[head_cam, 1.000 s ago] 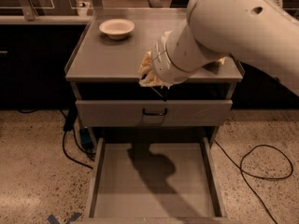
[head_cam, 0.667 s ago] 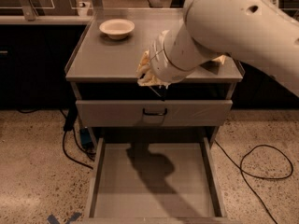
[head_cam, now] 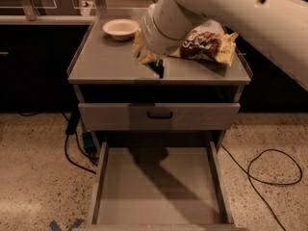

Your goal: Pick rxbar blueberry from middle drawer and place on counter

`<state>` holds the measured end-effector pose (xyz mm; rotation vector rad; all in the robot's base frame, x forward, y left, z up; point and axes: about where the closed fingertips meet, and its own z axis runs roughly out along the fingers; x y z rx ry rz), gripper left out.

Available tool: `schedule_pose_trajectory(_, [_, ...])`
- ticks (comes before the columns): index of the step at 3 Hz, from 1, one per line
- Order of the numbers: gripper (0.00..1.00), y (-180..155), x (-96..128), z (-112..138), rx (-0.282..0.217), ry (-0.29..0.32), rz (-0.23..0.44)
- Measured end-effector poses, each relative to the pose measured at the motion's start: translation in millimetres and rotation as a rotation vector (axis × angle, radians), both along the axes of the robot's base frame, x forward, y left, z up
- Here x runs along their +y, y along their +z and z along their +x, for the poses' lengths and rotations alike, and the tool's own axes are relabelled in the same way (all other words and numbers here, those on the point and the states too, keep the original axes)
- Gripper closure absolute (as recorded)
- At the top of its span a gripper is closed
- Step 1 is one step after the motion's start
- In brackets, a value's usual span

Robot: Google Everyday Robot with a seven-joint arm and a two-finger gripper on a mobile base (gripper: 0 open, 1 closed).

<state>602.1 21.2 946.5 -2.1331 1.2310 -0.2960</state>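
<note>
My gripper [head_cam: 148, 57], with pale yellowish fingers at the end of the big white arm, hangs well above the front part of the counter [head_cam: 106, 64]. It is shut on the rxbar blueberry [head_cam: 159, 70], a small dark bar that sticks down from the fingers well above the counter's surface. The middle drawer [head_cam: 159, 186] is pulled fully open below, and its flat grey floor is bare apart from the arm's shadow.
A white bowl [head_cam: 120, 29] stands at the counter's back left. A brown-and-yellow chip bag [head_cam: 209, 44] lies at the right, next to the arm. The drawer with the dark loop handle [head_cam: 160, 115] is shut. Cables [head_cam: 269, 170] lie on the speckled floor on both sides.
The gripper with the bar has moved up and back from the counter's front edge to above its surface. The chip bag now shows beside the arm.
</note>
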Motion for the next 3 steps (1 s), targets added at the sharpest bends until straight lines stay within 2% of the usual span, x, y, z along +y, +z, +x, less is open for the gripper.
schedule_pose_trajectory(1, [1.00,3.7,13.0,36.6,0.000,0.053,-0.055])
schedule_pose_trajectory(2, [1.00,-10.8,29.2,69.9,0.037,0.096,-0.073])
schedule_pose_trajectory(3, [1.00,-34.3,49.6,94.3,0.095,0.141,-0.078])
